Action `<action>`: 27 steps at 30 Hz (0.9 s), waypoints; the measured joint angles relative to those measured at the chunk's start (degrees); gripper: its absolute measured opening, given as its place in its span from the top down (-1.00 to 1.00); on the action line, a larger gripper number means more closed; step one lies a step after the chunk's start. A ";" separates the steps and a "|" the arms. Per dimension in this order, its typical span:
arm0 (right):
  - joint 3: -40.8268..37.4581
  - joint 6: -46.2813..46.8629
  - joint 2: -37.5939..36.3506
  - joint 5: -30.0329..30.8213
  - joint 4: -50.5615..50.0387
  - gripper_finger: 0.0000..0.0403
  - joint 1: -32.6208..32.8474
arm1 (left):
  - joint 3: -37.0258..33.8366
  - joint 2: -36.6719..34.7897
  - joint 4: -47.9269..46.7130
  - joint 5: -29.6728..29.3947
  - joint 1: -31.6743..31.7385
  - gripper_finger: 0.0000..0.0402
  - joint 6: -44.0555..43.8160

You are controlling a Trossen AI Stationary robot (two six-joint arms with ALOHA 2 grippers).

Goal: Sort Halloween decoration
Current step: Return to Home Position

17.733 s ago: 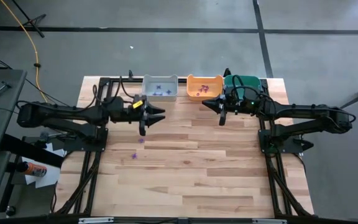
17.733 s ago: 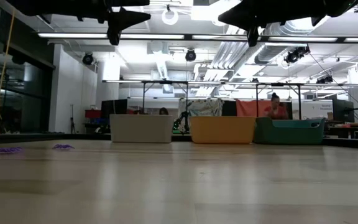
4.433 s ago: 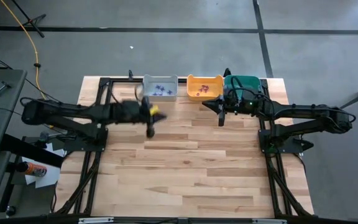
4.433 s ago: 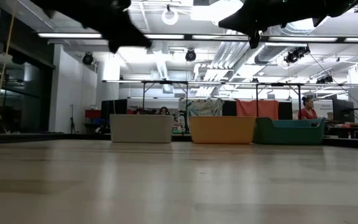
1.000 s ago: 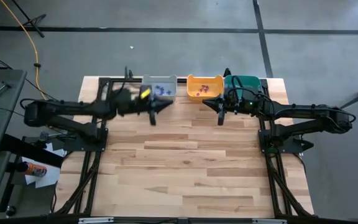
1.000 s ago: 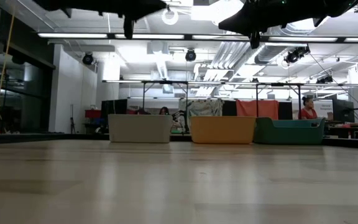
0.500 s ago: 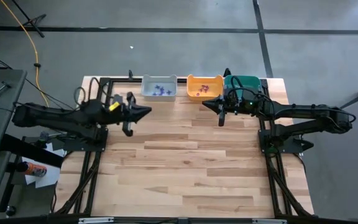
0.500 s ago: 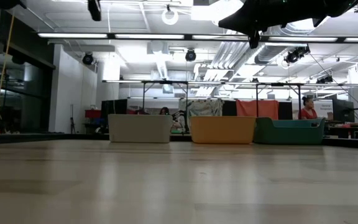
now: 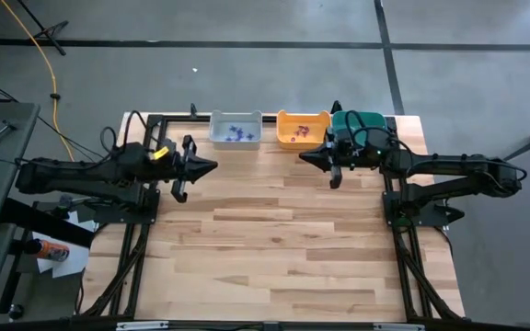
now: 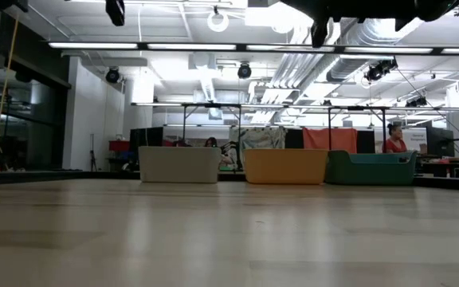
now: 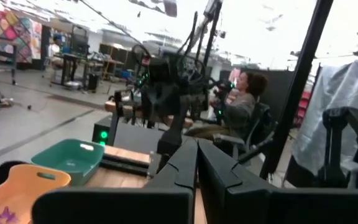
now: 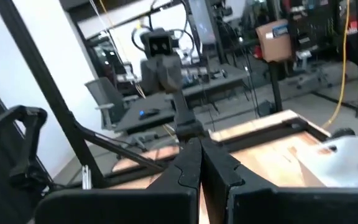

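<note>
Hands first: the left hand (image 9: 212, 166) and the right hand (image 9: 304, 156) hover over the counter (image 9: 274, 248), each with fingers pressed together. Three bins line the far edge. The grey bin (image 9: 216, 130) holds purple and bluish trinkets (image 9: 236, 134), and the orange bin (image 9: 283, 119) holds reddish trinkets (image 9: 299, 134). The right arm partly covers the teal bin (image 9: 368, 118).

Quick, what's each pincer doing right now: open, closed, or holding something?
Left pincer: closed, fingers pressed together, nothing between them.
Right pincer: closed, fingers pressed together, nothing between them.

Table (image 9: 274, 253) mid/front open; grey bin (image 9: 219, 138), orange bin (image 9: 318, 121), teal bin (image 9: 368, 119) at far edge.
</note>
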 joint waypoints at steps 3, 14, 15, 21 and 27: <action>0.00 -0.22 0.00 -0.04 2.81 1.00 0.58 | 0.00 0.12 -0.37 0.17 0.00 1.00 0.05; 0.00 0.06 -0.04 0.48 5.13 1.00 0.92 | 0.00 0.07 -0.20 -0.03 0.00 1.00 -0.62; 0.00 0.06 -0.04 0.48 5.36 1.00 0.92 | 0.00 0.07 -0.20 -0.05 0.00 1.00 -0.76; 0.00 0.14 -0.04 0.63 8.25 1.00 0.92 | 0.00 0.07 0.28 -0.05 0.00 1.00 -0.80; 0.00 0.09 -0.04 0.63 10.02 1.00 0.90 | 0.00 0.03 2.74 -1.41 0.00 1.00 -6.52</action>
